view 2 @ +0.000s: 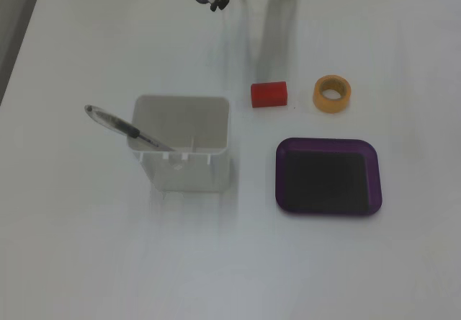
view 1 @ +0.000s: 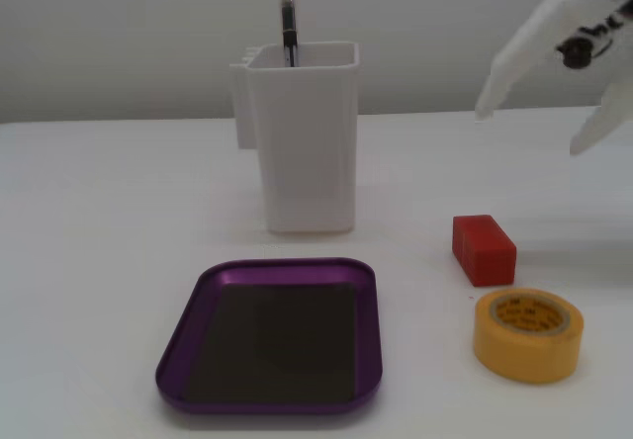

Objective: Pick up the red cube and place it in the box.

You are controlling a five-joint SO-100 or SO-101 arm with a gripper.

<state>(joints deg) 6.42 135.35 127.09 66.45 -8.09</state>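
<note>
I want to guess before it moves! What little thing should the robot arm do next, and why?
Probably lower the open gripper down over the red cube. Its jaws hang spread above the table, holding nothing, and the cube sits alone beside the yellow tape roll. The purple box is empty.

Small dark print inside the yellow tape roll [view 1: 528, 334] core is too blurred to read

Both fixed views were bright and evenly lit, and the white counter [view 2: 86, 262] looked nearly blown out. Shadows were faint and soft. Focus was slightly soft, with the claw [view 1: 529, 128] blurred at the frame edge.
</note>
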